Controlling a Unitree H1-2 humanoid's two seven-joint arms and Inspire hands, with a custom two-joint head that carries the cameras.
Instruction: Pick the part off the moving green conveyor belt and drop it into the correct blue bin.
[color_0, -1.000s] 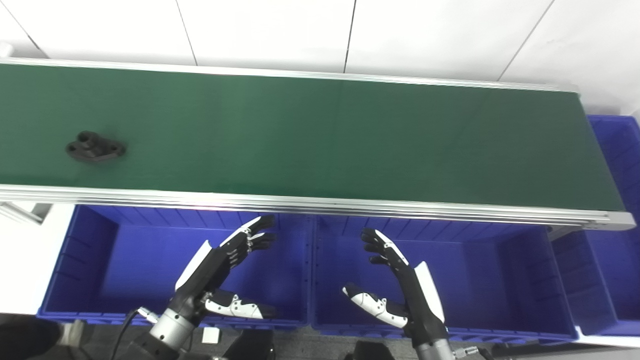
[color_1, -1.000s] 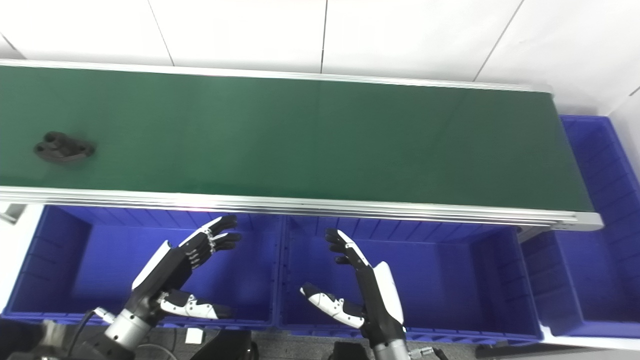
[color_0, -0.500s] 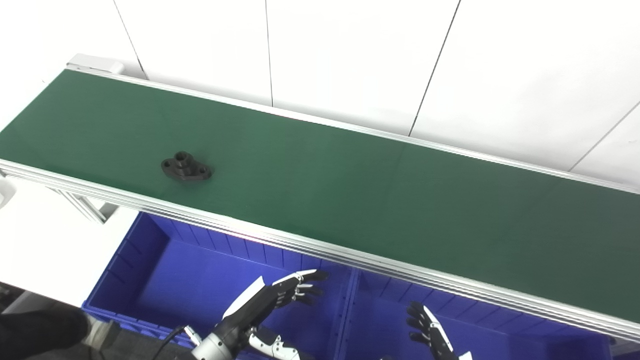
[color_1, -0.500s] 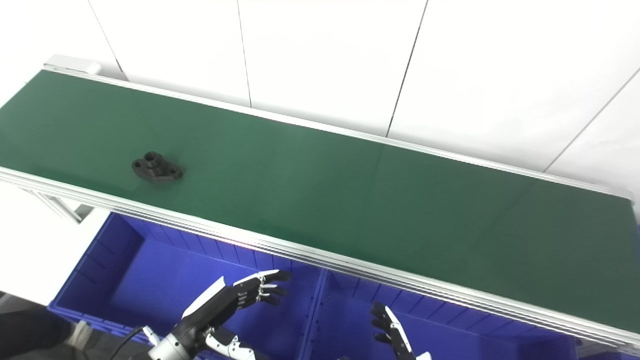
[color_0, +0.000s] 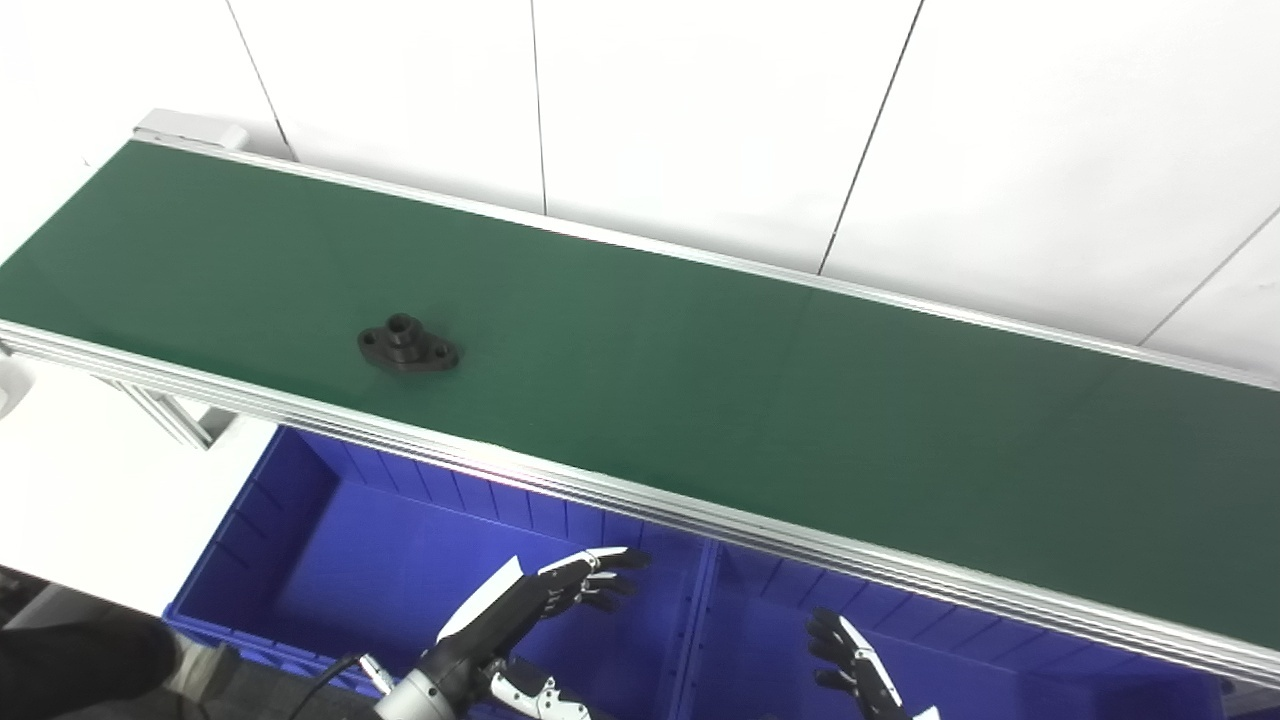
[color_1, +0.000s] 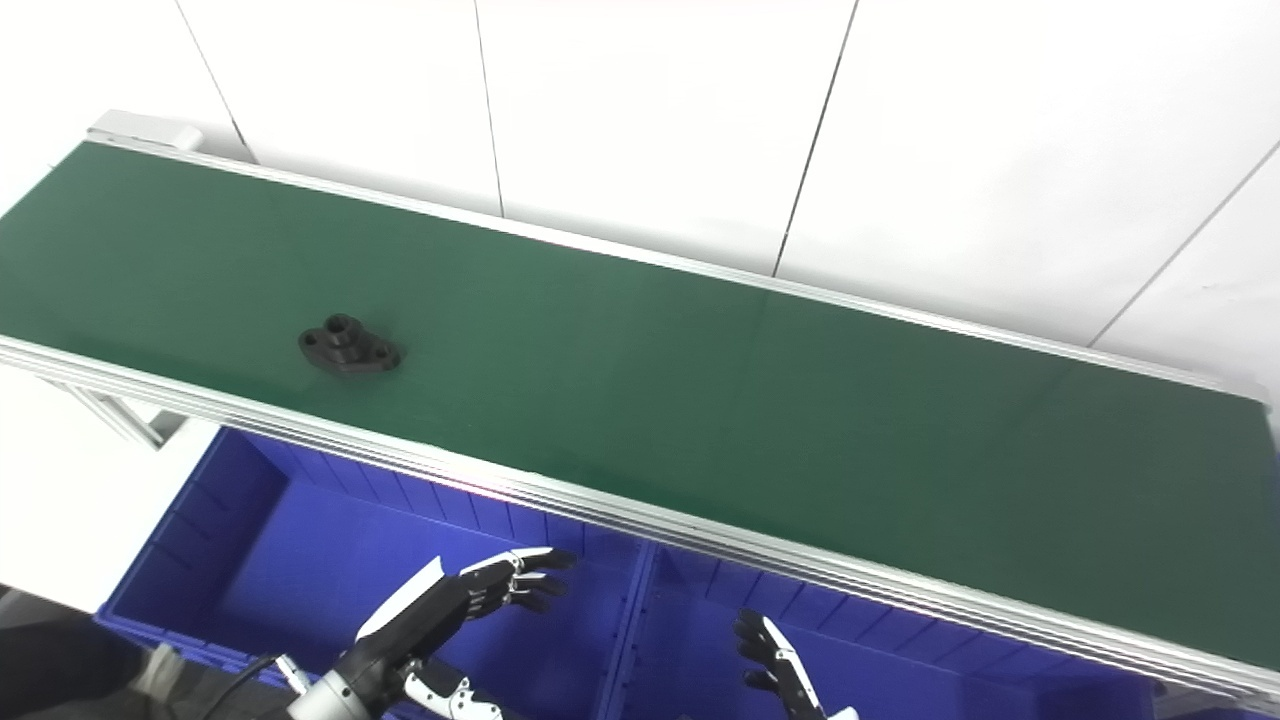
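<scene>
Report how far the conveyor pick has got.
Done: nothing yet. The black part lies untouched on the green conveyor belt, toward its left end. In hand: the left hand and right hand are both open and hold nothing, hovering over the blue bins below the belt's near rail. Left: reach over the rail, grasp the part, lift it and drop it into the correct bin.

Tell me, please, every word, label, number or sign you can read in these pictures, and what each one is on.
None: no readable text shows in either view.
Belt: plain green, no markings.
Part: black, no label visible.
Bins: plain blue walls, no tags.
Left hand and right hand: black and white, no lettering.
</scene>
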